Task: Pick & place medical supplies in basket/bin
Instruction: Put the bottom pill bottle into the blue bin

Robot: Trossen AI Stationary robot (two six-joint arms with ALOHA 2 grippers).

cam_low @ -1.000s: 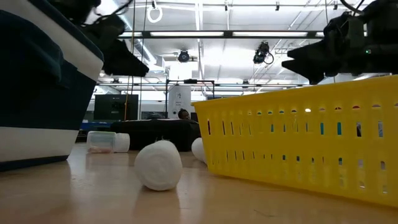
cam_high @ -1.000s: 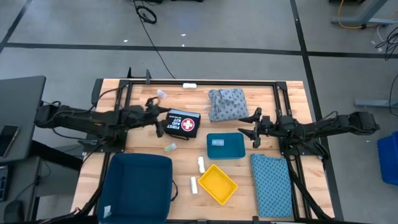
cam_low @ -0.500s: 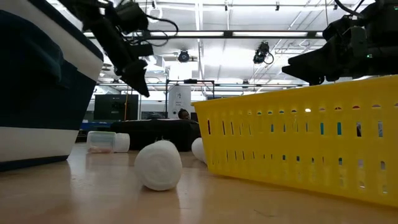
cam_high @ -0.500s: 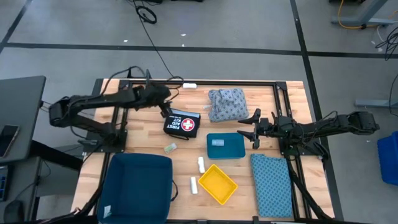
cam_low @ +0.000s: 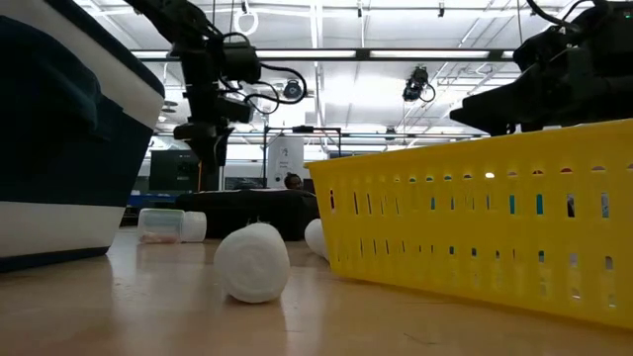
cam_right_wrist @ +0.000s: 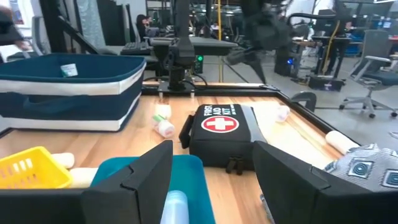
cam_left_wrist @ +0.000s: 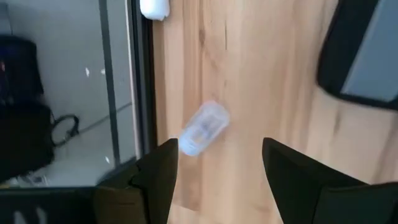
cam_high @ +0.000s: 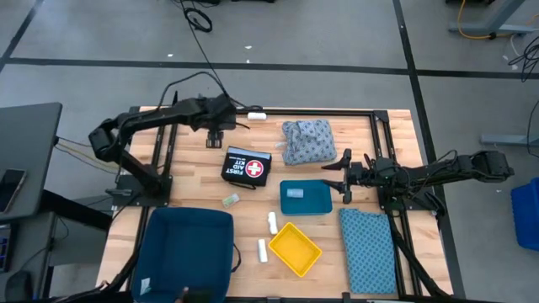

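Clear vial point(cam_left_wrist: 204, 127) at the desk's point(cam_high: 194, 189) far edge: left hand point(cam_high: 216, 128), fingers spread, had just swung over it, pickup likely next; right hand point(cam_high: 340, 178) waited spread.

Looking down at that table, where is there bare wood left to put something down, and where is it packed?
Bare wood lies between the first aid kit and the table's left edge, apart from one small vial. It is crowded mid-table: the teal tray, yellow basket, white rolls and cloth bundle sit close together.

Black pouch point(cam_high: 247, 167) reads "FIRST AID KIT".
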